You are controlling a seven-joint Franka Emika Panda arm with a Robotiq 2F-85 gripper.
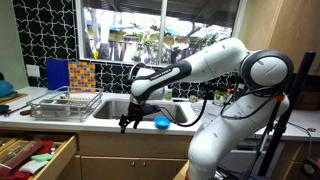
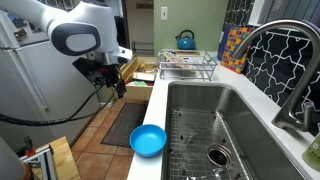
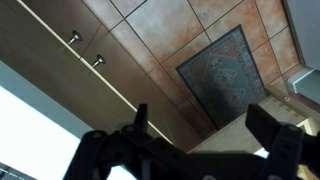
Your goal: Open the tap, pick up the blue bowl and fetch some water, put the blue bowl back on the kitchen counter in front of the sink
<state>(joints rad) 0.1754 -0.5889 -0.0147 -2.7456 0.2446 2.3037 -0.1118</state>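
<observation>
No legible text or labels anywhere.

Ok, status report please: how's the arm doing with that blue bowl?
Gripper open, empty, out in front of the counter. Blue bowl sits on counter before the sink, not held. Nothing between them.

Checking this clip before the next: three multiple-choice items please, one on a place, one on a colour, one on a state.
1. Where is the blue bowl? A on the kitchen counter in front of the sink; B inside the sink; C in the dish rack.
2. What colour is the kettle? A red; B teal; C white.
3. The end effector is: A shut on the blue bowl; B shut, empty; C open, empty.
Answers: 1 A, it sits on the front strip. 2 B, its body is teal. 3 C, the wrist view shows the fingers apart, only floor between.
</observation>
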